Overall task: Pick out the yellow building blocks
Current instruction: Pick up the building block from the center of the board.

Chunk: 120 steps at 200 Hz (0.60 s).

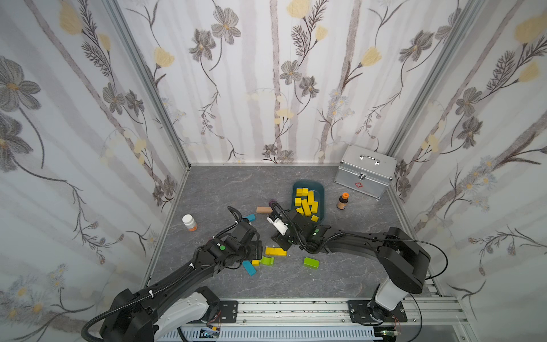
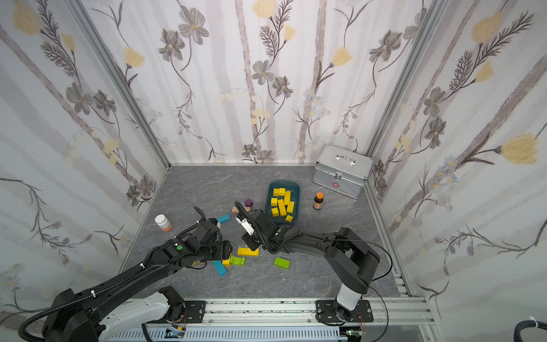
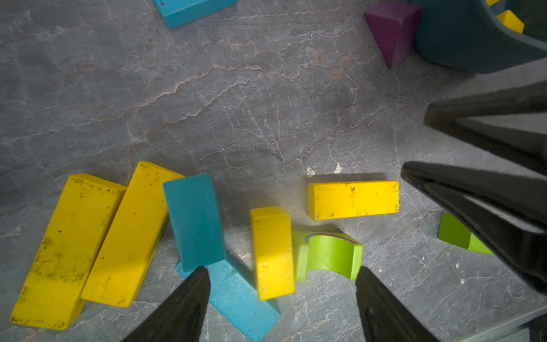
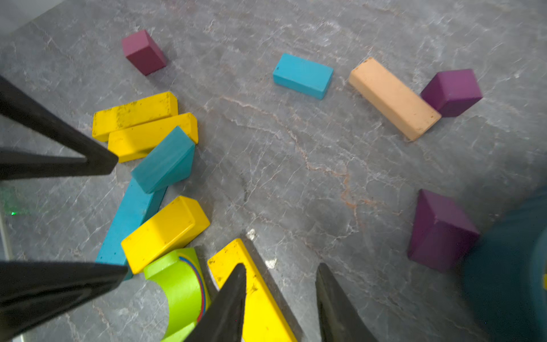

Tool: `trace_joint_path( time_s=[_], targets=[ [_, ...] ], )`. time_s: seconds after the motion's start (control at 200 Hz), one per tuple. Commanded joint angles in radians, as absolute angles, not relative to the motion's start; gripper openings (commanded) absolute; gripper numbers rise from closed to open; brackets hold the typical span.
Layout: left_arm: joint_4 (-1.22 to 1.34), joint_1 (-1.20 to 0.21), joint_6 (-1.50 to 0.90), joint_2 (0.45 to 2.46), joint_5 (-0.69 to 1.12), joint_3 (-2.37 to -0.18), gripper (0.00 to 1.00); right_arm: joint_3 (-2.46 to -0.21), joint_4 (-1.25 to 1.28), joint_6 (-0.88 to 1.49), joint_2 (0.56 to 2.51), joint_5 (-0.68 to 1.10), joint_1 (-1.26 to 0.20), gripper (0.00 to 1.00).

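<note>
Yellow building blocks (image 1: 307, 201) sit mostly heaped in the teal bin (image 1: 322, 189) at the back right of the table (image 1: 225, 189), as both top views show. Loose ones lie in front of it: a yellow bar (image 1: 276, 251) between the two arms and a short yellow block (image 1: 255, 262) at the left arm's edge. The left wrist view adds a pair of long yellow bars (image 3: 130, 234), side by side and touching, which the left arm covers in the top views. Left gripper (image 3: 281, 275): jaws wide apart above the short yellow block and a lime-green arch (image 3: 328, 254), clamping nothing. Right gripper (image 4: 281, 266): jaws apart, one finger (image 4: 231, 302) overlapping the yellow bar, which lies flat and unheld. The right wrist view also shows a maroon cube (image 4: 143, 51) near the pair.
</note>
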State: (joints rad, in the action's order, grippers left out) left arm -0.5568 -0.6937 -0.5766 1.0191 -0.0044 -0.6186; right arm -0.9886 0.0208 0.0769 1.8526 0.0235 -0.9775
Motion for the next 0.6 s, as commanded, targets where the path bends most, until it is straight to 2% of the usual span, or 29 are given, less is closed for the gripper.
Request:
trace_joint_path(
  time_s=[0.0, 0.595],
  targets=[
    [-0.584, -0.693, -0.598, 1.016, -0.028, -0.617, 0.79, -0.98, 0.037, 0.054, 1.856, 0.01, -0.985, 0.41],
    [-0.589, -0.69, -0.589, 1.004, -0.075, -0.591, 0.79, -0.988, 0.023, -0.006, 1.932, 0.003, -1.02, 0.43]
  ],
)
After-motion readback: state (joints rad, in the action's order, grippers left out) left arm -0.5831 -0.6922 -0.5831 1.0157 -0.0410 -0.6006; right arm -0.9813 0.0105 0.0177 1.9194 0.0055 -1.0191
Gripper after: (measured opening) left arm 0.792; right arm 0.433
